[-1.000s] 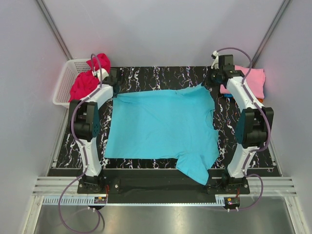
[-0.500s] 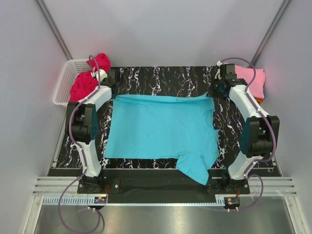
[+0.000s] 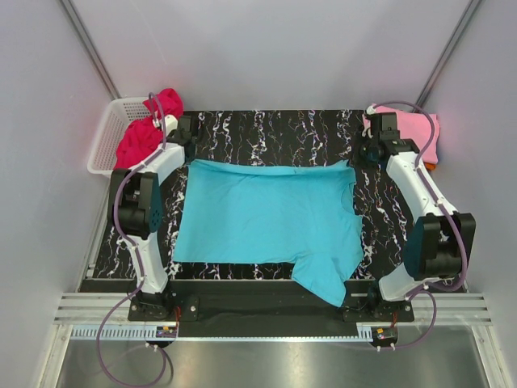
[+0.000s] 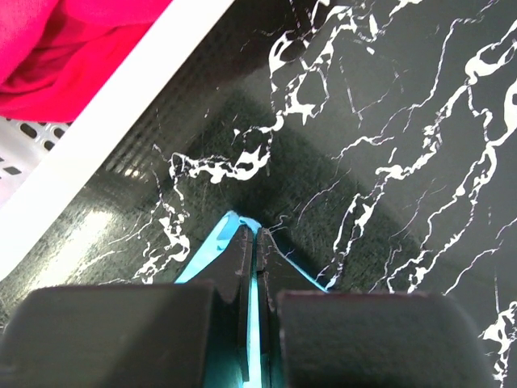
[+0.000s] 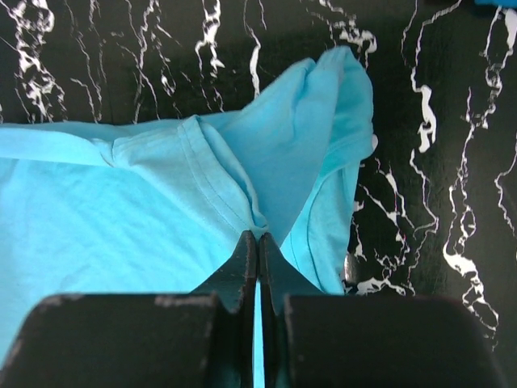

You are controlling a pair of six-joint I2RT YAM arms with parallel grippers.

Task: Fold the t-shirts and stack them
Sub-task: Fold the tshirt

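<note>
Across the middle of the black, white-veined marble-patterned tabletop [image 3: 275, 129], the turquoise-cyan short-sleeved cloth t-shirt [image 3: 266, 222] is lying spread almost flat. Its far edge is running as a nearly straight line between the two arms, and a flap at its near right is reaching toward the table's near edge. The fabric is looking smooth and matte, with stitched seams and soft ridges where it is bunching at the far right corner.

The left gripper [image 4: 252, 234] is pinching the shirt's far left corner with its jaws pressed together, a thin turquoise edge showing between them. The right gripper [image 5: 257, 238] is likewise clamping a gathered fold at the far right corner.

A crumpled magenta-red shirt [image 3: 145, 133] is heaping out of the white plastic lattice basket [image 3: 103, 141] at far left. A folded light pink shirt [image 3: 420, 129] is sitting at far right, partly hidden behind the right arm, and what is lying beneath it is too covered to make out.
</note>
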